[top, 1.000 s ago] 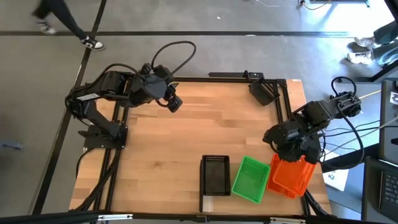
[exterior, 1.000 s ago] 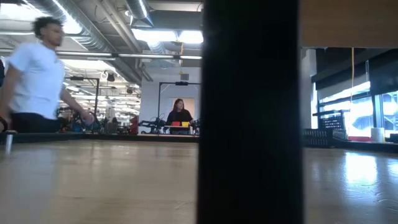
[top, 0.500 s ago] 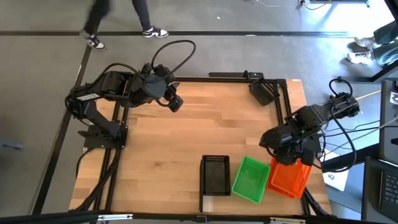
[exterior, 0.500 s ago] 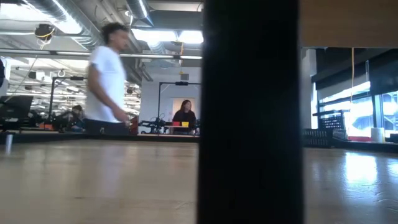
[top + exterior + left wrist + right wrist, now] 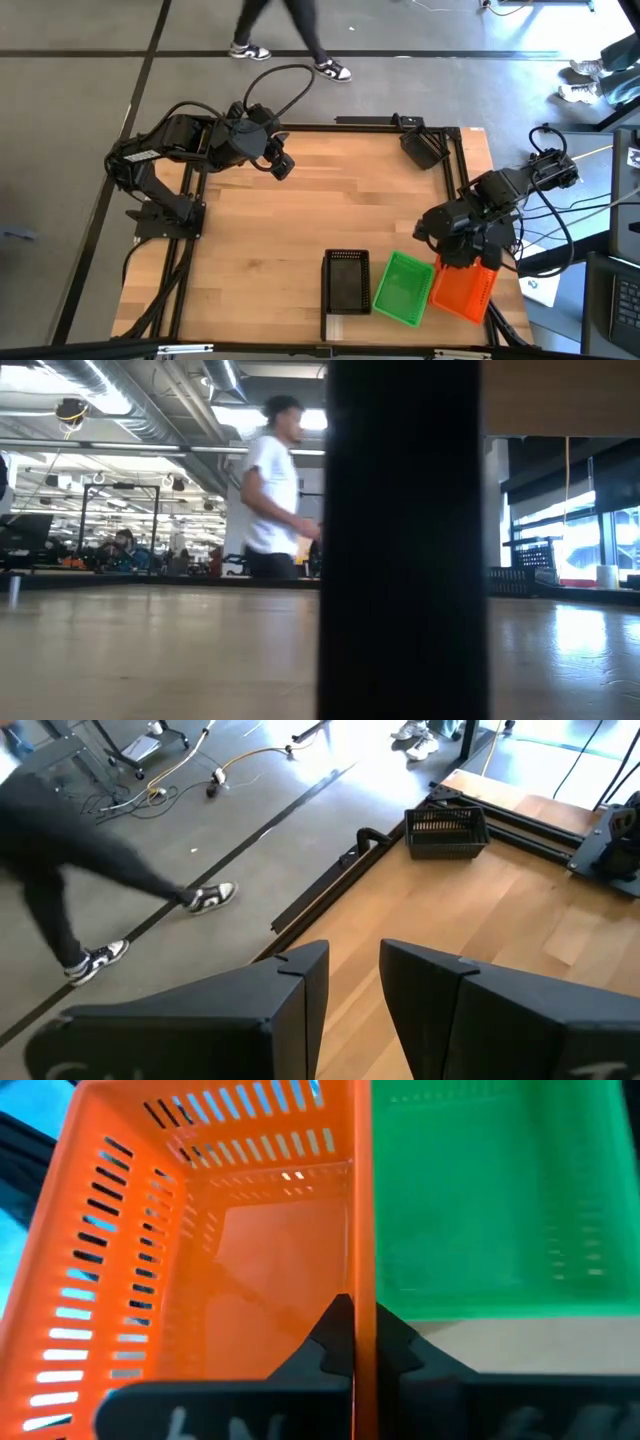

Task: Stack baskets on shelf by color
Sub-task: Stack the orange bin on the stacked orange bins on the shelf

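- Left gripper (image 5: 283,166): over the far-left part of the tabletop (image 5: 300,230), well apart from the baskets. Fingers (image 5: 300,990) a narrow gap apart, holding nothing.
- Black basket (image 5: 347,279): sits on the shelf (image 5: 345,325) at the near tabletop edge, just left of the green basket. A strip of pale board shows in front of it.
- Green basket (image 5: 402,288): tilted a bit, between black & orange ones, touching or nearly touching both; can't tell which.
- Spare black basket (image 5: 422,147): at the far-right tabletop corner, well away from the green basket. Also seen in the left wrist view (image 5: 446,829), near the frame rail.
- Right gripper (image 5: 457,252): right of the green basket, at the far end of the orange basket (image 5: 464,287). Fingers (image 5: 335,1342) clamped tight on the orange basket's wall, the side next to the green basket (image 5: 490,1200).
- Orange basket: at the near-right tabletop corner, right of the green one, partly over the right frame rail. Can't tell if it's lifted or resting.
- Person (image 5: 272,490): white top, walking in the room beyond the tabletop; legs & sneakers show on the floor in the high view (image 5: 290,45). A dark post fills the mid low view.
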{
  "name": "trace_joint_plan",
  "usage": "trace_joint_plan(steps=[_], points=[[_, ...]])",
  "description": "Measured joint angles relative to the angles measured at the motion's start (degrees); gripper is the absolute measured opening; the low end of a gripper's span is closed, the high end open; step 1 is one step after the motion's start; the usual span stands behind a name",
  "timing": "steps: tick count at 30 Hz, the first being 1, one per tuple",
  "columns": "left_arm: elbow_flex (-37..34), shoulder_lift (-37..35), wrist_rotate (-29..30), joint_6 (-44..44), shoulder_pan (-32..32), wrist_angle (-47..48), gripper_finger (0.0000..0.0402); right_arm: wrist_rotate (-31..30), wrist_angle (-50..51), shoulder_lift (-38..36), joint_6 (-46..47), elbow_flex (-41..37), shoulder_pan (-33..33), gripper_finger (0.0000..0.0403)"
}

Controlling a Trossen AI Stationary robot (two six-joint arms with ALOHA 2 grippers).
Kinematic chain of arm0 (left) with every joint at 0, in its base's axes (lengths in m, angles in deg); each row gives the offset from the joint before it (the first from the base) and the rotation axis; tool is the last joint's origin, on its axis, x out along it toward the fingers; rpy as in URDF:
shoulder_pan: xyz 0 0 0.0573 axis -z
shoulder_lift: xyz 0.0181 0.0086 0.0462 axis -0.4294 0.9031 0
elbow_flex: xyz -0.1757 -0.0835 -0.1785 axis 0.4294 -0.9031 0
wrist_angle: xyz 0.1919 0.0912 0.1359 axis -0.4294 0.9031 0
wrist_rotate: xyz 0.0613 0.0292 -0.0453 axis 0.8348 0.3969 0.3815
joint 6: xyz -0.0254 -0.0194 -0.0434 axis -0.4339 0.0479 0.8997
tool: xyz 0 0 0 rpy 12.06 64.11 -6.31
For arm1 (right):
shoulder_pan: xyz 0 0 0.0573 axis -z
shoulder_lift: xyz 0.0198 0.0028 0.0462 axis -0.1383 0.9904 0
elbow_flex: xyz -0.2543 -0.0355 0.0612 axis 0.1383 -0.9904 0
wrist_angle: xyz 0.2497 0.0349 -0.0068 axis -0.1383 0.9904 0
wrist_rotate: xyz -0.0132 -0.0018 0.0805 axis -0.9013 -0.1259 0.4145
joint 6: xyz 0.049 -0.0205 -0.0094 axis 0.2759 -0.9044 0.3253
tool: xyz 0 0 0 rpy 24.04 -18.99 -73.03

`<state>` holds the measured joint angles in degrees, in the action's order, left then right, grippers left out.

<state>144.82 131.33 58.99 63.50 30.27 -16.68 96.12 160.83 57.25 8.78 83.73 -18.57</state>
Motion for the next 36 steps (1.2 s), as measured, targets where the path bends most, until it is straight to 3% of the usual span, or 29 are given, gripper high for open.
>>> trace_joint_plan(steps=[4,13,26,36], points=[[0.0,0.0,0.0,0.0,0.1,0.0,0.0085,-2.4,-0.2,0.0,-0.6,0.0,0.1,0.001],[0.0,0.0,0.0,0.0,0.6,0.0,0.0085,-1.5,-1.6,0.0,2.8,0.0,0.5,0.0054],[0.0,0.0,0.0,0.0,0.5,0.0,0.0085,1.5,-1.2,-0.2,10.4,0.0,0.5,0.0058],[0.0,0.0,0.0,0.0,0.5,0.0,0.0085,-2.2,-1.7,-0.2,11.7,0.0,0.5,0.0058]])
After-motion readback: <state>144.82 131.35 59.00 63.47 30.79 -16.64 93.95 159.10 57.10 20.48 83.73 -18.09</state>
